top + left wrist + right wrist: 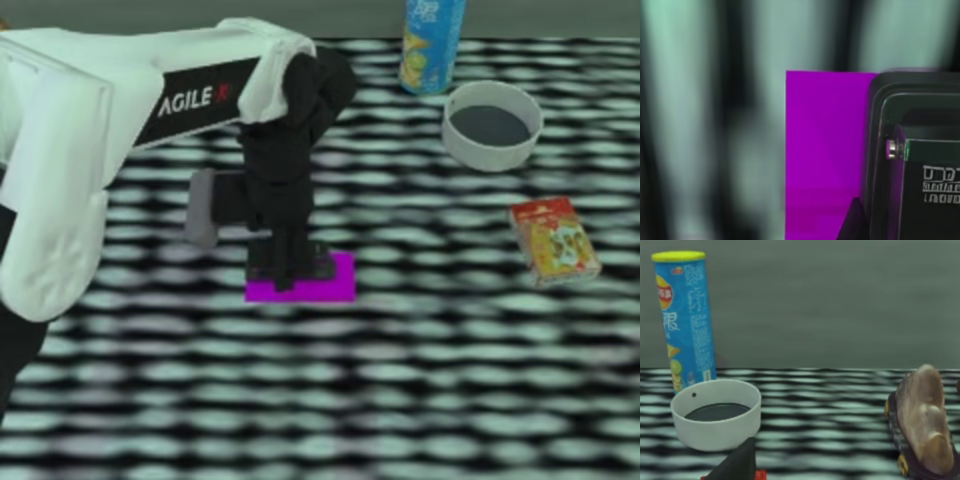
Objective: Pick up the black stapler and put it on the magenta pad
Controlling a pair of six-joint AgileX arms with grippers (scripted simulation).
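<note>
Rendered simulation tabletop, wavy black-and-mint patterned table, plain grey backdrop, white AgileX arm

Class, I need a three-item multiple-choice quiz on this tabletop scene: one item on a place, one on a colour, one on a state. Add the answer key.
1. In the top view, the left claw is
A. at the far right
B. over the magenta pad
C. at the lower edge

2. The box is mainly
A. red
B. green
C. white

3. The blue can
A. lies on its side
B. leans at a tilt
C. stands upright

Key:
1 B, the top view shows the claw above the pad.
2 A, the box's edges and face show red.
3 C, the right wrist view shows the can vertical, yellow lid on top.
</note>
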